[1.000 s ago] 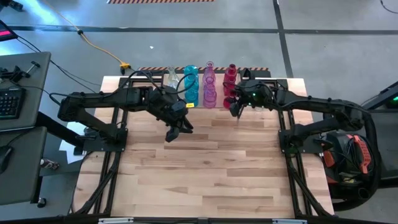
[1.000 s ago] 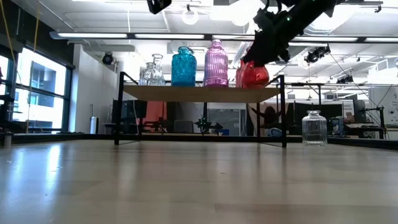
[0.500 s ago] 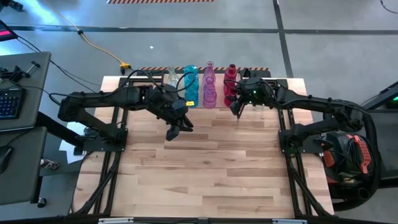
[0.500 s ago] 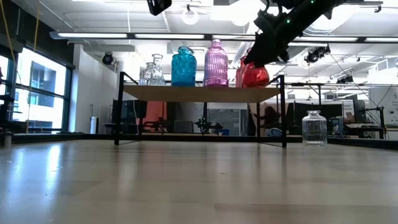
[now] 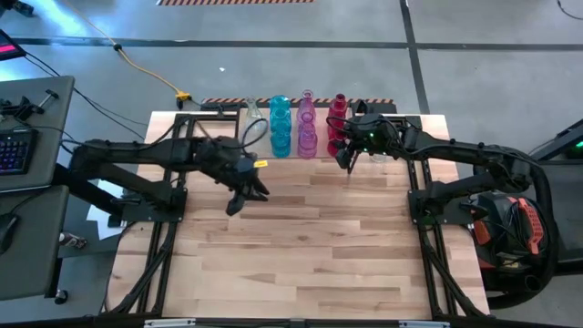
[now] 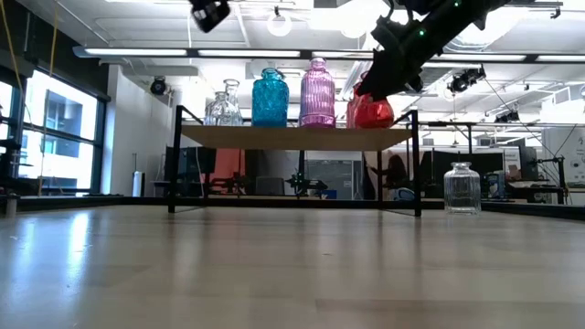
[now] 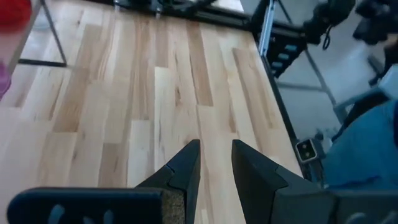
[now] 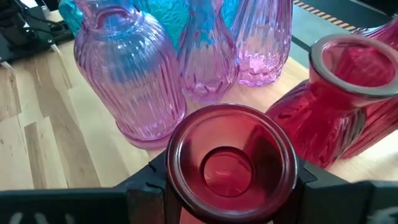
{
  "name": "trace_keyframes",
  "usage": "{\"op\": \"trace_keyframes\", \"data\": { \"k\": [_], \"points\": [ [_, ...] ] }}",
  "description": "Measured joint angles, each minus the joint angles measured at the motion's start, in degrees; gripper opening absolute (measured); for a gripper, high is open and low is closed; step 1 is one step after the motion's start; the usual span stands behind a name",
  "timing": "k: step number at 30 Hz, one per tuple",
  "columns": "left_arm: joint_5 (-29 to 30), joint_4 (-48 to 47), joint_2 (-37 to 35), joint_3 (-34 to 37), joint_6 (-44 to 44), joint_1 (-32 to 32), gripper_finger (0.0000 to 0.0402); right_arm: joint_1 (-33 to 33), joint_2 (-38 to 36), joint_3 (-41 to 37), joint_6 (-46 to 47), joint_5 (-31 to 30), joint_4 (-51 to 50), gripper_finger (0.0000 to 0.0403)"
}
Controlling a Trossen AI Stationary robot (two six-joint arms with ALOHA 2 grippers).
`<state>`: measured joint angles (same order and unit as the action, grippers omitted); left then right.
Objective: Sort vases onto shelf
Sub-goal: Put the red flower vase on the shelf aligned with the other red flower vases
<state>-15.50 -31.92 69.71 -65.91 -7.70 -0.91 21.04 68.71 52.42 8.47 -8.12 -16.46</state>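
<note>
Right gripper (image 8: 230, 186) jaws round red vase (image 8: 231, 162) neck, seen best by wrist view; left gripper (image 7: 215, 155) jaws narrow, empty.

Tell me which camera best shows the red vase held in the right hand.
The right wrist view: the red vase fills it, mouth up, clamped at the neck. The low view shows its round body at the shelf's end; the high view shows a small red patch; the left wrist view, just a red edge.

Right gripper (image 8: 230, 186) clamped; left gripper (image 7: 214, 163) slightly parted, empty.
</note>
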Motion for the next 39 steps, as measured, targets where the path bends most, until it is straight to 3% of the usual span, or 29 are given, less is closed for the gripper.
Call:
{"op": "trace_keyframes", "data": {
  "k": [8, 18, 28, 39],
  "points": [
    [1.4, 3.5, -6.6, 6.9, -8.2, -0.6, 0.0080, -0.1, 0.0, 0.0, -2.5, -0.4, 0.1, 0.0149],
    [1.4, 3.9, -7.2, 7.1, -8.6, -0.6, 0.0081, -0.1, 0.0, 0.0, -2.5, -0.4, 0.1, 0.0151],
    [1.3, 3.8, -7.2, 7.1, -8.3, -0.6, 0.0081, -0.1, 0.0, 0.0, -1.9, -0.6, 1.1, 0.0208],
    [1.3, 3.4, -7.2, 7.1, -8.3, -0.6, 0.0081, -0.1, 0.0, 0.0, -1.9, -2.0, 2.1, 0.0209]
  ]
}}
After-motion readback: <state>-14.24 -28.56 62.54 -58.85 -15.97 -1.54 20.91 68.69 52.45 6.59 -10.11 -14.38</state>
